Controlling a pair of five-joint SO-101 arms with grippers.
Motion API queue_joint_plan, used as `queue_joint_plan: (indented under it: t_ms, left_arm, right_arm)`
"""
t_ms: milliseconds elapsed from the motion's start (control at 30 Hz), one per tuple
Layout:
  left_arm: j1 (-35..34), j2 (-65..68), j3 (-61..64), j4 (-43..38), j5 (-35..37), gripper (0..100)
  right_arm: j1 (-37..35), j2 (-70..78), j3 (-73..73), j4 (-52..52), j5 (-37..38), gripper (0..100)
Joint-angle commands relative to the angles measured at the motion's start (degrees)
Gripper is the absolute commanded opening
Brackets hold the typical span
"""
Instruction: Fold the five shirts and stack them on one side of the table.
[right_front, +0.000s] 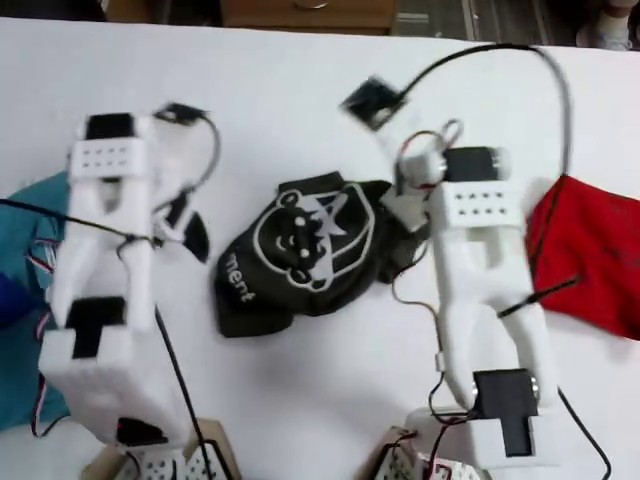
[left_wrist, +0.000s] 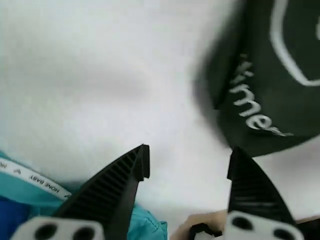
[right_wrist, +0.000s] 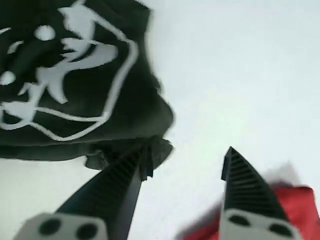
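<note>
Black shirt (right_front: 310, 255) lies bunched up in the middle of the high view, on the white table (right_front: 300, 80). The left gripper (left_wrist: 190, 150) is wide open and has nothing in it. It hangs over bare table, between the black shirt and a teal shirt (right_front: 25, 300) at the left edge of the high view. The black shirt is near it but apart from it. The right gripper (right_wrist: 188, 150) is open too and holds nothing. One of its fingers (right_wrist: 120, 185) is right at the edge of the black shirt; I cannot tell if it touches. A red shirt (right_front: 590, 250) lies at the right edge of the high view, just beside the right arm.
</note>
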Motion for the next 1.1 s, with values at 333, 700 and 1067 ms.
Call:
queue_joint_plan:
  t_ms: [333,700,1067]
  left_arm:
    - [19.4,-38.2,47.0,-16.9,-5.7,27]
    - [19.6,-23.3,46.5,-24.7,-8.3,27]
    - [14.4,-1.3,19.6,-9.3,-4.1,2]
  right_arm:
    - [12.6,0.0,-3.9,-0.4,-0.2,24.3]
    - [12.9,0.0,-3.8,-0.2,-0.5,24.3]
    - [13.1,0.0,-3.8,3.3,-0.5,24.3]
